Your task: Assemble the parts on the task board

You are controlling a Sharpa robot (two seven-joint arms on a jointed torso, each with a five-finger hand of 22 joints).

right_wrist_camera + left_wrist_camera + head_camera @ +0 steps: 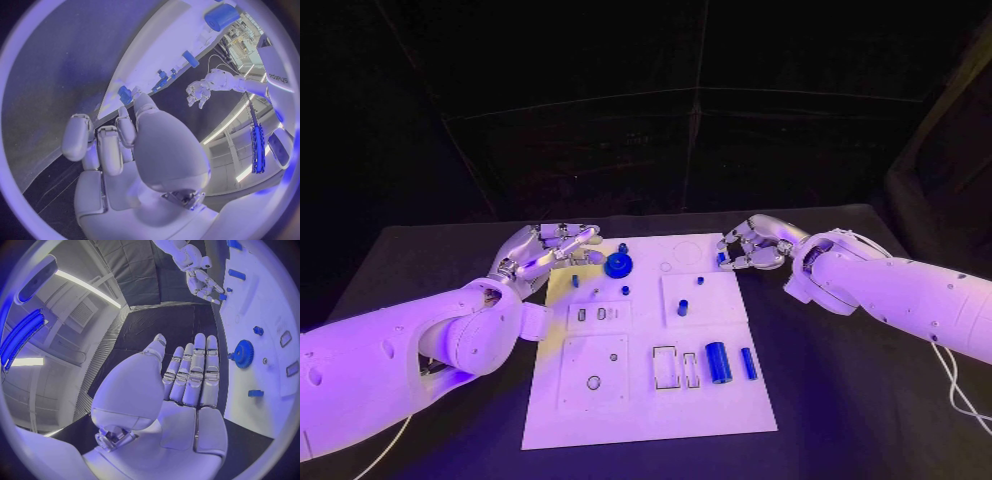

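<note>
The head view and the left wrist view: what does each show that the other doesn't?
Head view alone: the near end of the task board, with a blue cylinder and a slimmer blue rod lying there. Left wrist view alone: the left robot hand from behind, palm bare, fingers straight. Both: the blue gear on the board and the right robot hand at its far corner.

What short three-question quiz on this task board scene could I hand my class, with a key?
1. True or false: the left hand holds the blue gear.
2. Which hand pinches a small blue part: A left, B right?
3. Fill in: the blue cylinder lies on the ____ task board.

Key: 1 false, its fingers are straight and hold nothing; 2 B, the right hand; 3 white.
</note>
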